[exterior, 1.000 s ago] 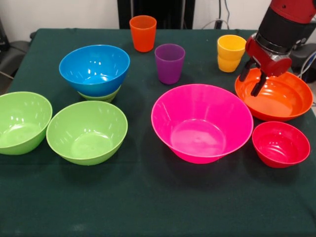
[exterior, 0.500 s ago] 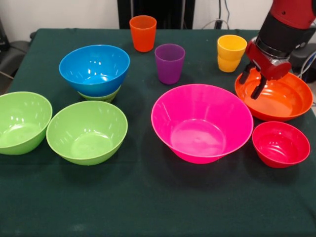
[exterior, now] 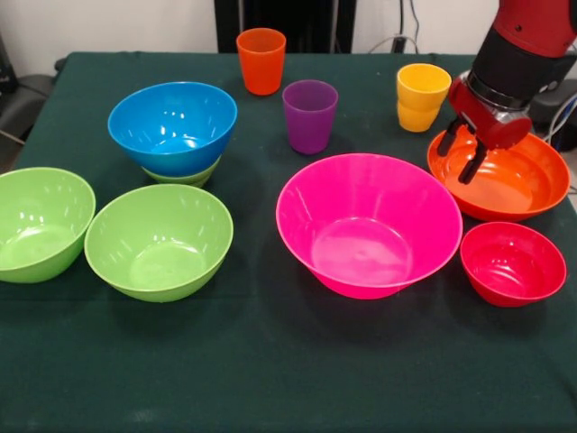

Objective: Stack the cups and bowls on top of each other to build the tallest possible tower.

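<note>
1. Orange bowl [exterior: 505,185] sits at the table's right side, close to other stackables. Gripper [exterior: 460,155] is over its left rim, fingers spread, one outside the rim, one inside. Nothing pinched yet.
2. Risk: thin glossy rim, slanted wall. If the fingers close off-centre, I'd expect the bowl to tilt or squirt out rather than lift.
3. Risk: a one-sided rim grasp would let the bowl hang skewed, making a flat set-down hard.
4. Yellow cup [exterior: 421,96] stands just beside the bowl's rim and near the gripper body. A sideways shift of arm or bowl could knock it; it looks like two cups nested, so top-heavy.
5. Small red bowl [exterior: 512,262] is just in front of the orange bowl, apparently touching or nearly. Dragging the orange bowl would push it.
6. Large pink bowl [exterior: 368,224] is next to the left; a low carry toward the left would clip its rim.
7. Only stack so far: blue bowl [exterior: 173,126] nested in a lime green bowl [exterior: 185,174], far left. Long carry, so slip risk grows.
8. Purple cup [exterior: 309,115] and orange cup [exterior: 261,59] stand along that route; two more lime green bowls [exterior: 159,240] [exterior: 41,223] at front left are clear of it.
</note>
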`<state>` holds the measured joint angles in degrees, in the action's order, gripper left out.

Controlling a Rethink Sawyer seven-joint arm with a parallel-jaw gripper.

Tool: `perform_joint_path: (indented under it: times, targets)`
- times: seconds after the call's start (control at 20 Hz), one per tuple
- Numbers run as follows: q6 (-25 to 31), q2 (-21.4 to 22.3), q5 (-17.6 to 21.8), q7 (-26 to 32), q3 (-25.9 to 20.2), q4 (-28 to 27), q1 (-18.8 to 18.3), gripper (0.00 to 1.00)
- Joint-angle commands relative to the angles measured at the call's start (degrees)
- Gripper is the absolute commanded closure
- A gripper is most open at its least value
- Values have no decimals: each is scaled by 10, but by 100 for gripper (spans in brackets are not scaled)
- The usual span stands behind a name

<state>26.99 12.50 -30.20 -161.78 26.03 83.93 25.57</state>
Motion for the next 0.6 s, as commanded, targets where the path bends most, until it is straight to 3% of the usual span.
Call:
perform_joint_path:
  times: [0.05,0.35,0.5,0.6]
  targets:
    - [43,-16,-11,-79,-75,-40,9,0]
    - [74,-5,19,-41,-60,-52,11,0]
    - [84,-3,75,39,-41,-77,8,0]
    - [66,4,110,105,-57,-87,-9,0]
